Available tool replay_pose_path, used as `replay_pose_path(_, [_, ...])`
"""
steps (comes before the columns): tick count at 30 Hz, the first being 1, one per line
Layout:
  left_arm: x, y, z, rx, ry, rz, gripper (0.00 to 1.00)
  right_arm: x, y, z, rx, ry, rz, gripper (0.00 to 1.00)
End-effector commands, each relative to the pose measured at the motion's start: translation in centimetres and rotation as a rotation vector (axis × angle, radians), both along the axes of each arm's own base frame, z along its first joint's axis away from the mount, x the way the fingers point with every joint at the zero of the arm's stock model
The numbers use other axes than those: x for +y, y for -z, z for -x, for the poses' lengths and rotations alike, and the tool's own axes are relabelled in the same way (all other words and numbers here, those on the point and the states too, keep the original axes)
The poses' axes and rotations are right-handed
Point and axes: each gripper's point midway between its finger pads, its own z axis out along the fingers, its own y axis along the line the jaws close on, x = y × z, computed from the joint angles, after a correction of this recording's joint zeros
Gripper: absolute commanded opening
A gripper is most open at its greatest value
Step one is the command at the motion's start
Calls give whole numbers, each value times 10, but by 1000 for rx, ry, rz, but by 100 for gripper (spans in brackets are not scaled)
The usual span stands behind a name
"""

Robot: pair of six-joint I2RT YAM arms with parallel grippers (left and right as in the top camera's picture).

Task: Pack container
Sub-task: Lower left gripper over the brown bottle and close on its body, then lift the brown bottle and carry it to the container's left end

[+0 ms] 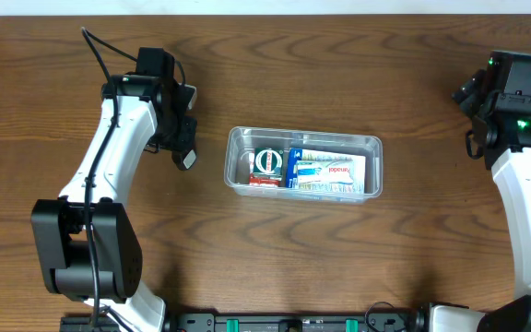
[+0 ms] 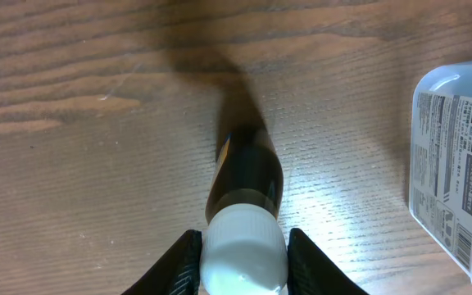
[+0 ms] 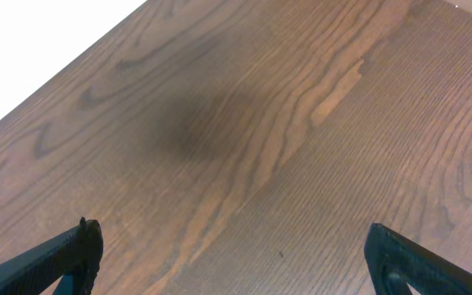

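Here: container (image 1: 237, 152) right of left fingers (image 2: 177, 269) gripping bottle (image 2: 248, 176).

container (image 1: 304, 132): centre of table (image 1: 339, 258)
inside: round pack (image 1: 268, 161) left, box (image 1: 325, 171) right
bottle (image 2: 244, 176): left of container, between left gripper (image 2: 242, 239) fingers

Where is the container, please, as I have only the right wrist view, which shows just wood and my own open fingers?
Observer: The container sits mid-table between the arms, with a blue-and-white box inside.
Operator: Is the left gripper holding anything?
Observer: Yes, the left gripper is shut on a dark bottle by its white cap.
Operator: Is it above the container?
Observer: No, it is over the table, beside the container's left end.
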Motion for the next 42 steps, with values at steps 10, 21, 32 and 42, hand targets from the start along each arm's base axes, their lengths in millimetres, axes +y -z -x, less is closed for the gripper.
replay_pose_path(10, [4,17,5,22,24,-15,42,-3,-1,1,-6,20,1,99])
replay_pose_path(21, [4,24,7,24,23,-15,23,-3,-1,1,-6,20,1,99])
replay_pose_path(32, [4,6,-3,-13,-30,-3,19,-3,-1,1,-6,20,1,99])
replay_pose_path(42, [-7,-72,-4,-112,-290,129,20,-3,-1,1,-6,20,1,99])
